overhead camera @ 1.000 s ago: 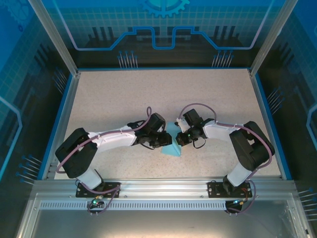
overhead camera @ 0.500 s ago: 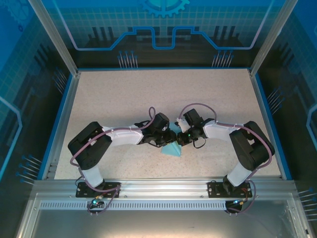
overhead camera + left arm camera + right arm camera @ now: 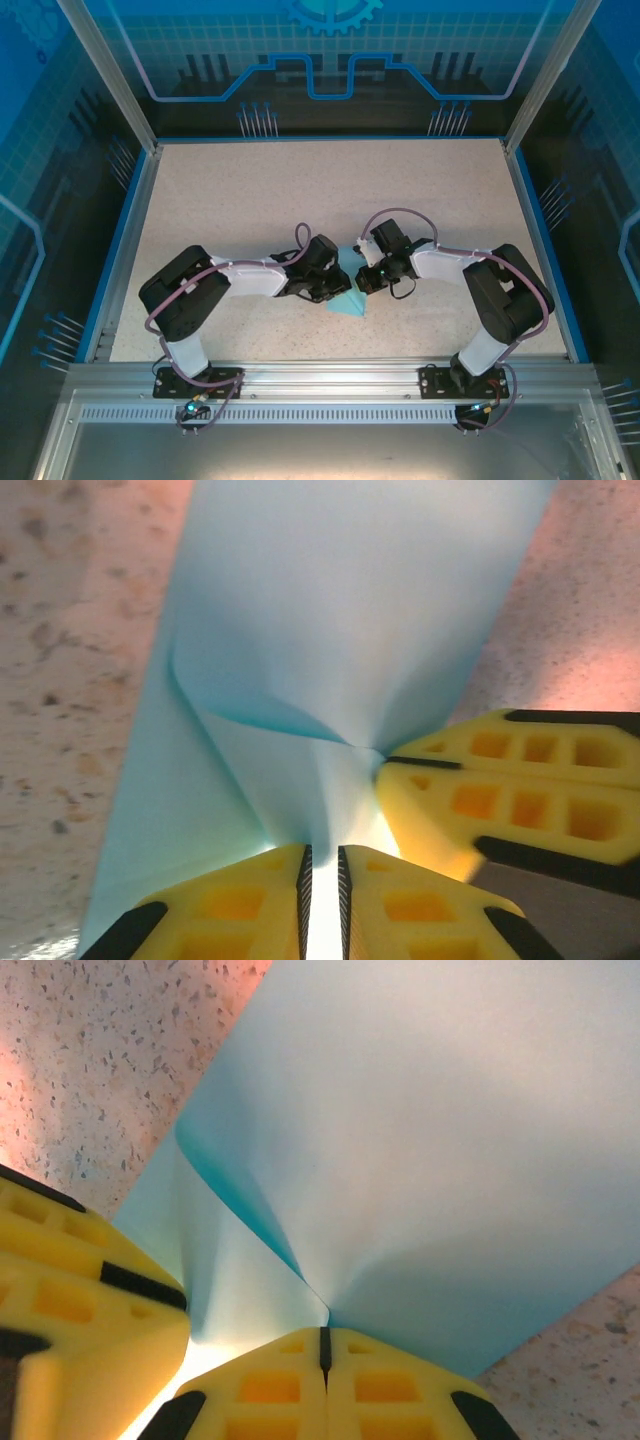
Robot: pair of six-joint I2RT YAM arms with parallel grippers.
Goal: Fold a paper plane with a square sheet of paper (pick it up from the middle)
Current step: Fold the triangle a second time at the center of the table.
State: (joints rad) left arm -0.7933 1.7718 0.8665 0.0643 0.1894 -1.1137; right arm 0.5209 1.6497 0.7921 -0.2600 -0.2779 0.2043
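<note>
1. The square sheet of paper [image 3: 347, 301] lies on the table [image 3: 250, 200], toward the table's near edge and about midway across its width. From above, a light-blue corner pointing at that near edge shows past my wrists, and more of the sheet shows between and beyond them.
2. My left pincer [image 3: 338, 287] reaches in from the table's left side. In the left wrist view its yellow fingers [image 3: 240, 900] stand almost together with a thin bright slit between them. The paper's fold ends at the fingertips and that slit stays open, so I am not clenched on the sheet.
3. My right pincer [image 3: 362, 280] reaches in from the table's right side. In the right wrist view its fingers [image 3: 390, 1385] meet along a dark seam and the paper gathers to that seam, so here I am grasping the sheet.
4. Both tips sit just beside each other over the same spot of the table.
5. At the pinch the paper puckers, with creases running out from it. A paler layer shows underneath, and speckled table is visible on either side.
</note>
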